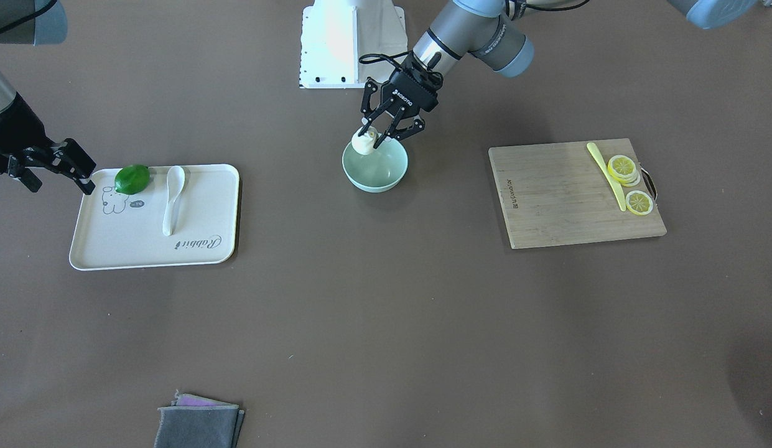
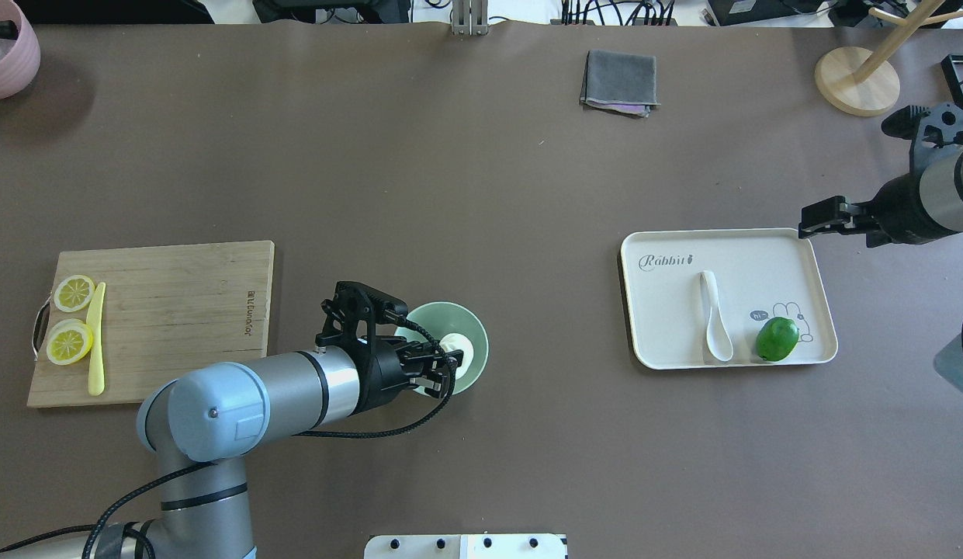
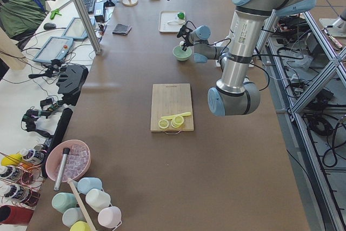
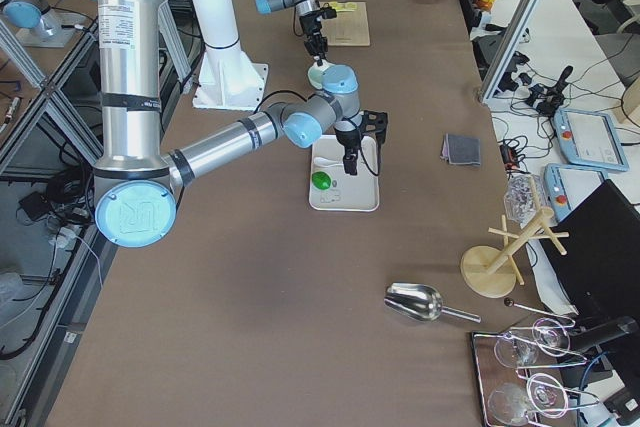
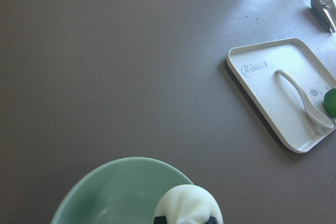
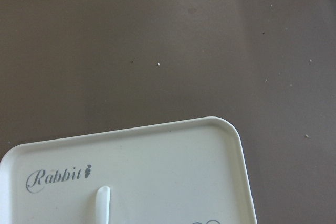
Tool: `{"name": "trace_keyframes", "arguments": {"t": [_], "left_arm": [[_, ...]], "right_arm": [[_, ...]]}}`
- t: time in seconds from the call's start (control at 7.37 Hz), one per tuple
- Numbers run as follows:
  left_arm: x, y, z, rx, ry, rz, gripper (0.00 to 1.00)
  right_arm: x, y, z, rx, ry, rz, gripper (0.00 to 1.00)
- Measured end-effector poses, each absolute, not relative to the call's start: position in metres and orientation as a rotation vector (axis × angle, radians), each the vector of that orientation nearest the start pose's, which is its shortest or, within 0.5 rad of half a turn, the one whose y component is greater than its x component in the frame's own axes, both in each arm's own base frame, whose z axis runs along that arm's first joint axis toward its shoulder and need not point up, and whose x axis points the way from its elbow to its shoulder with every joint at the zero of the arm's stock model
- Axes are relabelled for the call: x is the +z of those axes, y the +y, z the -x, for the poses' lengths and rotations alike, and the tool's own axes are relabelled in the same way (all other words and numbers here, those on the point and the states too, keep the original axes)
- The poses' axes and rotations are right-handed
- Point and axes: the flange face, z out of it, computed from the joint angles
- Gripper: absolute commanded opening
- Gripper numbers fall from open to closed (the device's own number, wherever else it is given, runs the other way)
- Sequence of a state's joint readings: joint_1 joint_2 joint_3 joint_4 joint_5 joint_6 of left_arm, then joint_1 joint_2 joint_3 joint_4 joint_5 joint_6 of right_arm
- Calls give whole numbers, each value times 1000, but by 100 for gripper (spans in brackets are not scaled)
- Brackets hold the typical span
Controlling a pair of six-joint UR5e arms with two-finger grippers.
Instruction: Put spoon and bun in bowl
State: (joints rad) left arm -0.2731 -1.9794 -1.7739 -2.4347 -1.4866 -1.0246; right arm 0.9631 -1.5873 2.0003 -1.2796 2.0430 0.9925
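My left gripper (image 1: 374,135) is shut on the white bun (image 1: 363,142) and holds it just over the robot-side rim of the mint-green bowl (image 1: 379,171). In the overhead view the left gripper (image 2: 448,363) and bun (image 2: 458,346) sit over the bowl (image 2: 450,317). The left wrist view shows the bun (image 5: 188,203) between black fingertips above the bowl (image 5: 110,195). The white spoon (image 1: 172,198) lies on the white tray (image 1: 112,246), scoop toward the robot. My right gripper (image 1: 55,169) is open and empty beside the tray's corner, near the green fruit (image 1: 132,178).
A wooden cutting board (image 1: 560,199) carries lemon slices (image 1: 623,168) and a yellow knife (image 1: 606,174). A folded grey cloth (image 1: 199,424) lies at the operators' edge. A pink bowl (image 2: 8,46) and a wooden stand (image 2: 857,78) stand at the far corners.
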Motion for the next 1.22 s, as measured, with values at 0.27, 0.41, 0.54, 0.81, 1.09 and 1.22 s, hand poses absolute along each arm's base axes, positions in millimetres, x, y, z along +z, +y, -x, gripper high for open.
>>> {"name": "trace_keyframes", "arguments": {"t": [0.27,0.41,0.54,0.81,1.09,1.22], "left_arm": [[238,-300,-536,155,1326,-659,97],[237,-305,-533,146,1326,-668,97],[233,-315,-525,132,1327,-682,97],[240,-361,-486,111,1307,-694,97],[290,-429,-409,169,1208,-697,97],[321,-451,-370,208,1142,-715,97]], "right_arm": [[428,-451,207,193,-818,-164,100],[425,-453,208,192,-822,-167,100],[422,-454,211,202,-828,-163,100],[408,-453,238,238,-834,-156,100],[407,-435,287,238,-796,-169,99],[411,-424,311,224,-766,-187,89]]}}
